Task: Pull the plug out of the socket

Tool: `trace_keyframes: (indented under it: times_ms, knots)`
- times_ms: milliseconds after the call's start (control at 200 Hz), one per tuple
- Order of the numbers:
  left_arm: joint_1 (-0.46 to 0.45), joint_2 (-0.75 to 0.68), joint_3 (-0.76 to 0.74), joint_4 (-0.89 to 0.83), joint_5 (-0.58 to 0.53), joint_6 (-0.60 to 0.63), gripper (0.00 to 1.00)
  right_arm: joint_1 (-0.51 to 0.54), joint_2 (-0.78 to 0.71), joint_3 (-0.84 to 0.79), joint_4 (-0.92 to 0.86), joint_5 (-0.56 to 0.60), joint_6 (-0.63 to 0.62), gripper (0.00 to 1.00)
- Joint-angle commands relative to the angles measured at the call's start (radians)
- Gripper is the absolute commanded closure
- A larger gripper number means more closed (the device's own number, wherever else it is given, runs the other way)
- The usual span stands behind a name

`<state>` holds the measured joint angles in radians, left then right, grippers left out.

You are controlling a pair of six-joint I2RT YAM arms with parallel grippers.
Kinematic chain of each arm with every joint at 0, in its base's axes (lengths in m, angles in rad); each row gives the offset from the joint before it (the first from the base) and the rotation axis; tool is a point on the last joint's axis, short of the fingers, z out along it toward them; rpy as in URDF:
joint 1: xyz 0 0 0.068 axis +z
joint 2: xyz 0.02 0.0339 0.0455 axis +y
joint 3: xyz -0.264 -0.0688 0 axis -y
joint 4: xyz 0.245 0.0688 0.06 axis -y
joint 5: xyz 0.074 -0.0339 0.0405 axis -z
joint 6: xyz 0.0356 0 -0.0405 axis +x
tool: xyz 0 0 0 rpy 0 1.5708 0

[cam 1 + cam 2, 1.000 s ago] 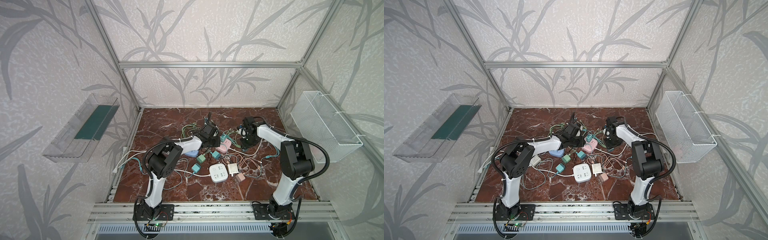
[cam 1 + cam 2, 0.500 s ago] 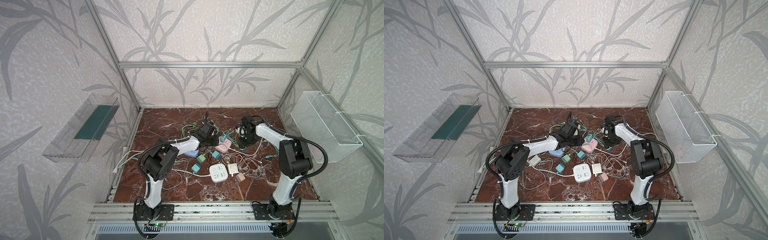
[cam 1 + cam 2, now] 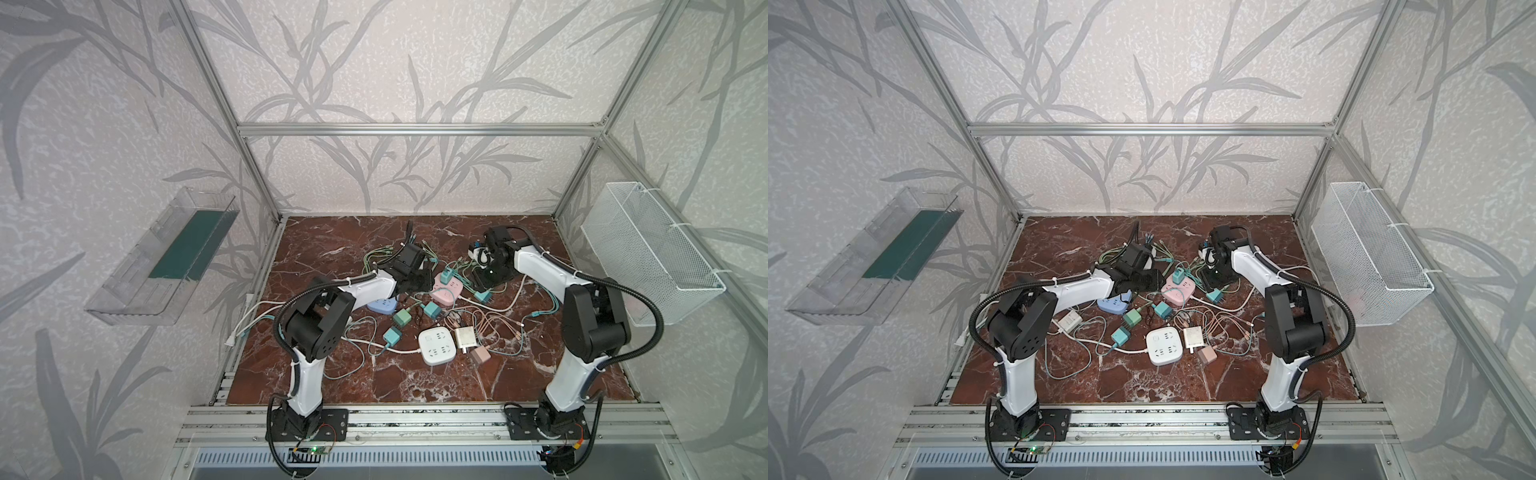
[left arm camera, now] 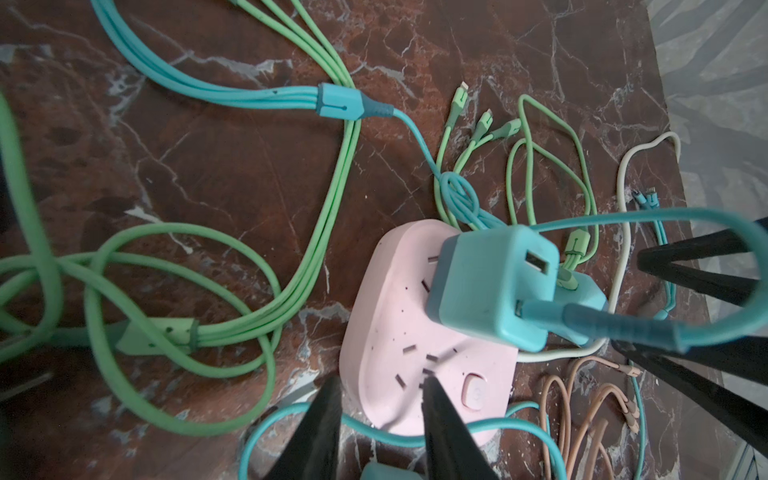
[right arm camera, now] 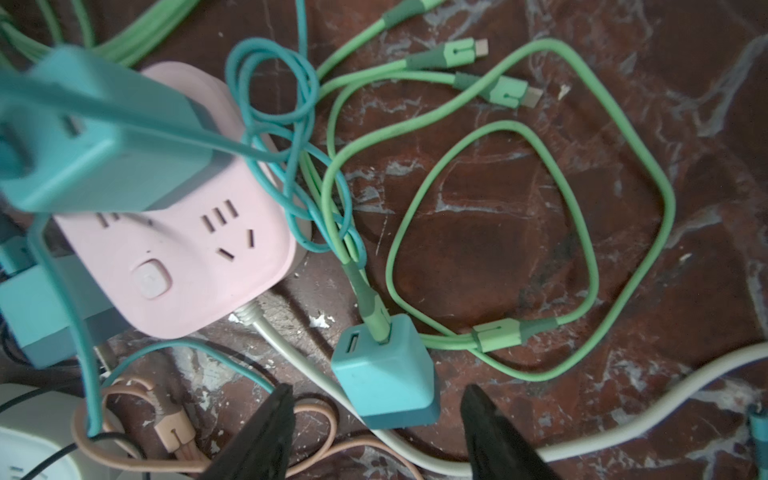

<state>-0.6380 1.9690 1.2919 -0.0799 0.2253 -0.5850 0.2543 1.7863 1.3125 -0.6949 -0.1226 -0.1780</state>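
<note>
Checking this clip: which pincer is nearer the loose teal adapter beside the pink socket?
Right. The right pincer straddles the teal adapter, jaws open; the left pincer hovers over the pink socket.

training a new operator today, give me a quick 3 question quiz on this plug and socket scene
1. True or false: a teal plug is seated in the pink socket.
2. The loose teal plug between the right gripper fingers carries a cable of which colour? A) green B) white C) black
3. Fill in: the left gripper hangs over the pink socket with its jaws ____.

Key: 1 true; 2 A; 3 open
</note>
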Motion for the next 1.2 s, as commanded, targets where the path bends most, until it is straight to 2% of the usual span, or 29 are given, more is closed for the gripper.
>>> trace_keyframes:
  times_ms: [0,180,545,880,1195]
  knots:
    - [0.004,-0.003,0.023,-0.029,-0.013,0.017,0.57,0.019,-0.131,-0.081,0.142,-0.084,-0.063,0.36]
    - [0.003,0.011,0.033,-0.048,-0.013,0.02,0.51,0.065,-0.206,-0.199,0.312,-0.155,-0.123,0.35]
    - [0.007,0.036,0.035,-0.033,0.01,0.01,0.49,0.083,-0.171,-0.244,0.462,-0.257,-0.111,0.36]
    - [0.019,0.056,0.047,-0.026,0.042,-0.001,0.49,0.09,-0.092,-0.193,0.479,-0.294,-0.126,0.37]
    - [0.021,0.082,0.057,-0.028,0.063,-0.003,0.49,0.098,0.001,-0.126,0.469,-0.275,-0.147,0.37]
